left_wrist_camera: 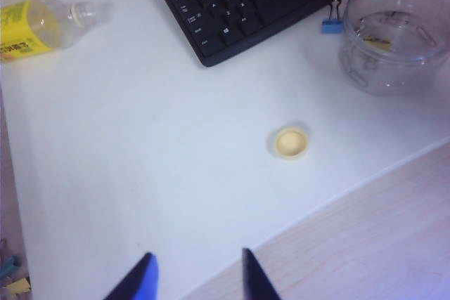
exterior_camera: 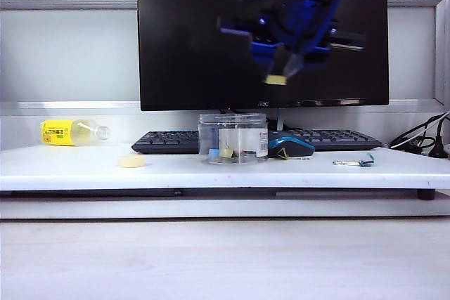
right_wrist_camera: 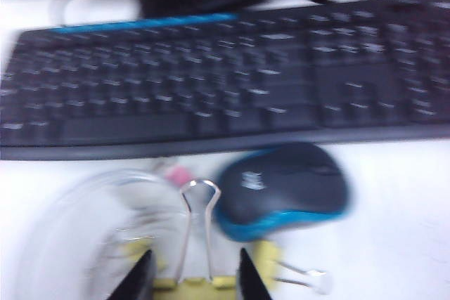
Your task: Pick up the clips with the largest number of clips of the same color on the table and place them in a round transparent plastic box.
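Clip betw right pincer fingers, above box.

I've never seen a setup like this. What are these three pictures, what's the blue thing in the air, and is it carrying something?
It is a robot with two arms, each ending in a two-finger gripper. One picture looks at the desk from the front; the other two come from cameras on the wrists. The right gripper hangs high before the monitor, shut on a pale-yellow clip. The left gripper hovers with its fingers apart, holding nothing. On the white shelf stand the round transparent plastic box with a yellow clip inside, a mouse, a keyboard, a lying bottle, a yellow disc, another yellow clip and a green clip.
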